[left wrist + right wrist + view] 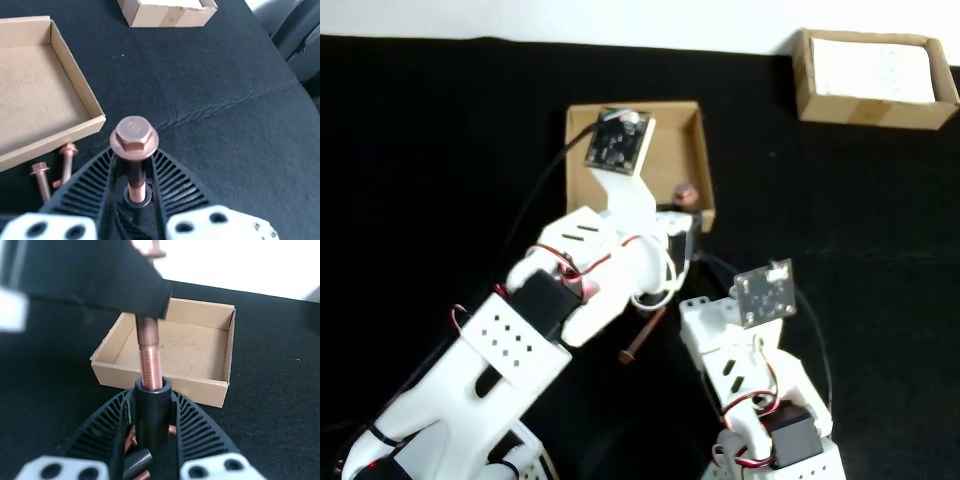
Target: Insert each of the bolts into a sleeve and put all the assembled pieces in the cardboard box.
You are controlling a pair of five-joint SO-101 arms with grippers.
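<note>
left claw [134,167] clamped on bolt [134,141] shank, under the head | right claw [151,399] clamped round upright sleeve [151,420], bolt tip in its mouth, just beside cardboard box [165,384] | judged: stiff, smooth metal, likely slippery; hold shank high, sleeve mid-wall

From the high view, my white left arm [610,260] covers the 7 o'clock corner of the open brown cardboard box [698,150]. In the right wrist view the left gripper [140,302] is a dark blur over the shank of the copper hex-flange bolt [149,355], whose tip is sunk inside the black cylindrical sleeve [152,415]. Loose copper bolts [131,440] behind the right gripper [151,392] are half hidden; I can't count them.
</note>
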